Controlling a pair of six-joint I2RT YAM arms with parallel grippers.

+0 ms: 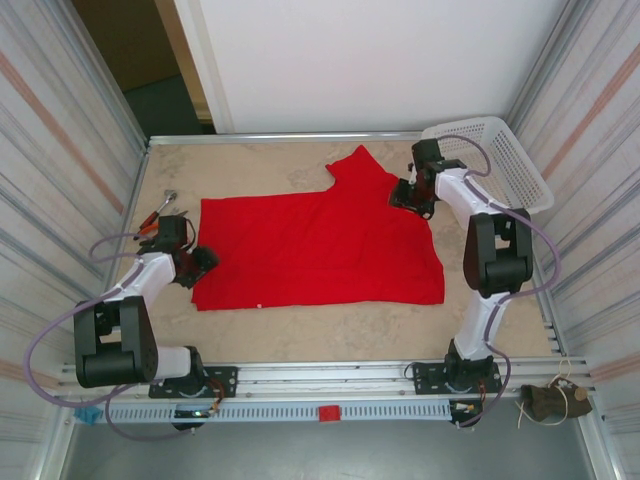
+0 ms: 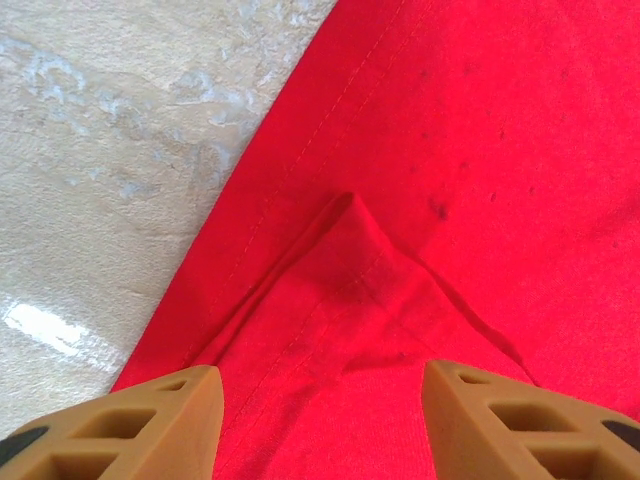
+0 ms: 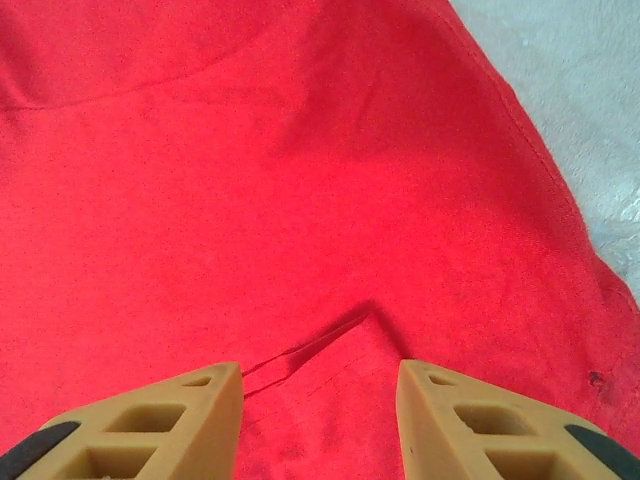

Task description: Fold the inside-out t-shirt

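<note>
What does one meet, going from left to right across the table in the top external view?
small metal hand tools → bright red cloth t-shirt, spread flat → white plastic mesh basket

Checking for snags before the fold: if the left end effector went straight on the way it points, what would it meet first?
The red t-shirt: a raised crease near its edge lies ahead of the left end effector; depth unclear.

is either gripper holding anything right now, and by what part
Nothing is held: the left gripper and the right gripper both stand open over the red t-shirt.
</note>
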